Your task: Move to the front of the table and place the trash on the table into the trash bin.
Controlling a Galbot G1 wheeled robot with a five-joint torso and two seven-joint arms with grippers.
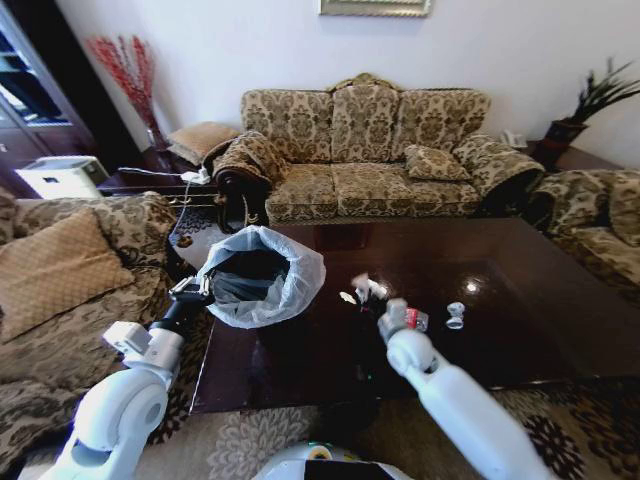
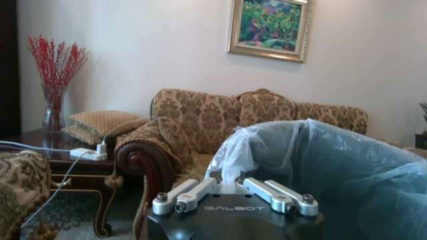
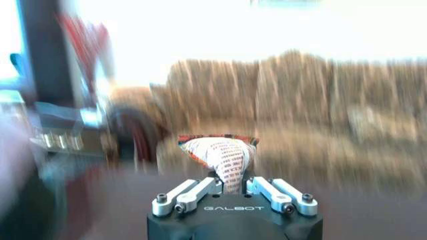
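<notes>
A wrapper, white with rows of small print and a red-trimmed top edge, is standing pinched between the closed-in fingers of the right gripper, sticking up above the fingertips. In the head view that right gripper is hanging just above the dark glossy table, near its middle, with the rest of the trash lying on the wood around it: crumpled white tissues just beyond the gripper, a piece with a red label just beside it, and a small crushed clear piece a little farther to the right. The trash bin, dark inside with its pale bluish plastic bag puffed wide over the rim, is sitting at the table's left end, well apart from the held wrapper. The left gripper is gripping the bin at its near-left side; in the left wrist view its fingers are closing onto the bag's crumpled edge. A patterned sofa is standing behind the table.
</notes>
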